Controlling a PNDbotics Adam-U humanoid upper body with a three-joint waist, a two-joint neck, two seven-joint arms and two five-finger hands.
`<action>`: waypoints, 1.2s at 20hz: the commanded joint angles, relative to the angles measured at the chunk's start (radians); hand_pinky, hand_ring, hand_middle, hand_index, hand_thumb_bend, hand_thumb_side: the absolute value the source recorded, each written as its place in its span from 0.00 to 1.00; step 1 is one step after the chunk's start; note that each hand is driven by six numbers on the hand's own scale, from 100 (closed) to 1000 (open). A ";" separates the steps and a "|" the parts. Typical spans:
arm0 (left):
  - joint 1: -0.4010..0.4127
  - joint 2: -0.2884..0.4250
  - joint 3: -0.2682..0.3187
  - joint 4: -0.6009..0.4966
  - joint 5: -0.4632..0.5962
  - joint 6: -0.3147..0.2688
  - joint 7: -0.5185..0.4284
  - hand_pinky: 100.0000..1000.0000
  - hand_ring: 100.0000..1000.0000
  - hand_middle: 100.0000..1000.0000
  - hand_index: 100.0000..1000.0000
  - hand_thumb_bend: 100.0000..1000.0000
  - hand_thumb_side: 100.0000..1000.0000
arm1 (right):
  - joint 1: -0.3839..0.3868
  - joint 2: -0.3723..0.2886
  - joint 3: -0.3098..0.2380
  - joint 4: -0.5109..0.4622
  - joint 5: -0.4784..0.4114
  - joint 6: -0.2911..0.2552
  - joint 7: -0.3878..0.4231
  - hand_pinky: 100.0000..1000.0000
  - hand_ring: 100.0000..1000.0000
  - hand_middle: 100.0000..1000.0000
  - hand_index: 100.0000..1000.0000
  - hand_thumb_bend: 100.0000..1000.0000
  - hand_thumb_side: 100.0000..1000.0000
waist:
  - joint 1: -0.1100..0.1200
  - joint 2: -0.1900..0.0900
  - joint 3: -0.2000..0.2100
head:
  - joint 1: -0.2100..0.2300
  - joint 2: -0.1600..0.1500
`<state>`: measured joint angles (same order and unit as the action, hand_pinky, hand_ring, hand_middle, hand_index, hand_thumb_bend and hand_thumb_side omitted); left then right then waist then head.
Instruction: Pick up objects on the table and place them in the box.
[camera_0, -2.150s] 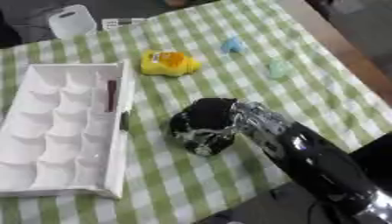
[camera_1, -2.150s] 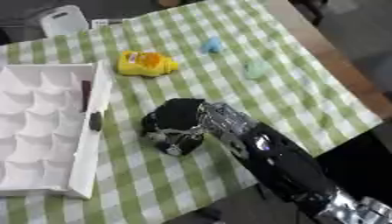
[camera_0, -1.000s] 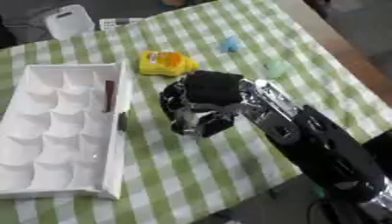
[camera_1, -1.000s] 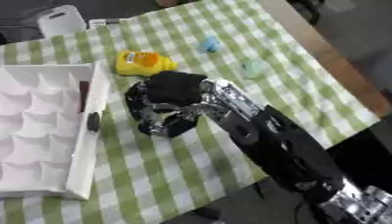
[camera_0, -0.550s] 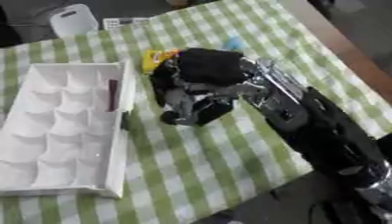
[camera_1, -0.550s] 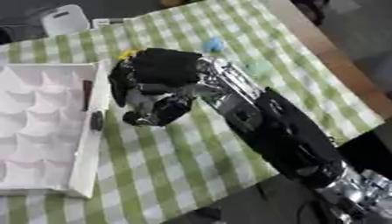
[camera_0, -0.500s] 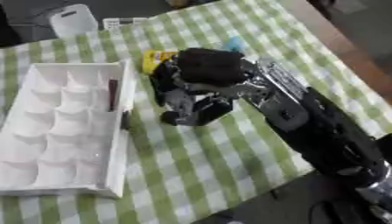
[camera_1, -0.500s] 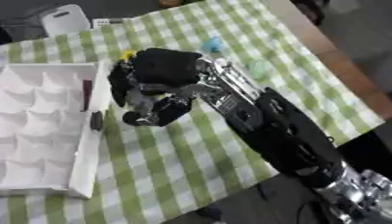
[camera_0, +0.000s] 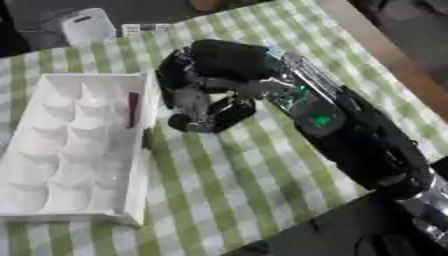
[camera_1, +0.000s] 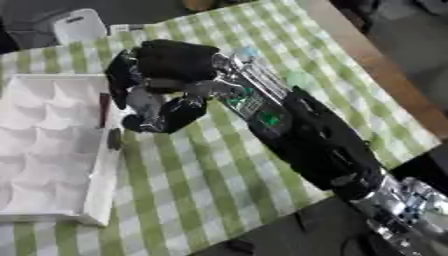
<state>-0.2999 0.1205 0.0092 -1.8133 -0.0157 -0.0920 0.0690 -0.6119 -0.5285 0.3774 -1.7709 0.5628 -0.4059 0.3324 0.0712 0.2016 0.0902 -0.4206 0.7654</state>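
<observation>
Robot hand (camera_0: 210, 80) beside box (camera_0: 52, 200)

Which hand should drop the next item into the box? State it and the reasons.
The right. The right hand hangs over the checked cloth beside the white box, fingers curled; whether they hold anything cannot be seen. The left hand shows in neither view.

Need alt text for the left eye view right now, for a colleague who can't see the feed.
The robot's right hand reaches in from the right over a green checked table, fingers curled downward beside the white compartment box. A thin dark red stick lies in one of the box's upper compartments.
</observation>
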 joint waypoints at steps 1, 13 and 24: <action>-0.018 0.002 -0.008 -0.022 0.007 -0.002 -0.007 0.71 0.67 0.96 0.84 0.11 0.89 | -0.036 0.006 0.017 0.035 -0.043 -0.011 -0.049 0.00 0.22 0.42 0.52 0.13 0.00 | -0.019 -0.037 0.008 | -0.015 0.005; -0.050 -0.012 -0.039 -0.032 0.017 -0.003 -0.027 0.71 0.66 0.95 0.84 0.12 0.87 | -0.096 0.072 0.055 0.182 -0.039 -0.045 -0.153 0.00 0.22 0.43 0.55 0.00 0.00 | -0.025 -0.027 0.076 | -0.047 -0.005; -0.064 -0.023 -0.056 -0.034 0.021 -0.003 -0.038 0.71 0.66 0.95 0.83 0.12 0.87 | -0.110 0.105 0.088 0.217 0.007 -0.118 -0.084 0.00 0.25 0.51 0.63 0.00 0.00 | -0.021 -0.026 0.107 | -0.052 -0.016</action>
<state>-0.3452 0.0942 -0.0459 -1.8257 0.0008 -0.0944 0.0336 -0.7004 -0.4228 0.4679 -1.5406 0.5562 -0.5066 0.2340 0.0634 0.1991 0.1951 -0.4689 0.7625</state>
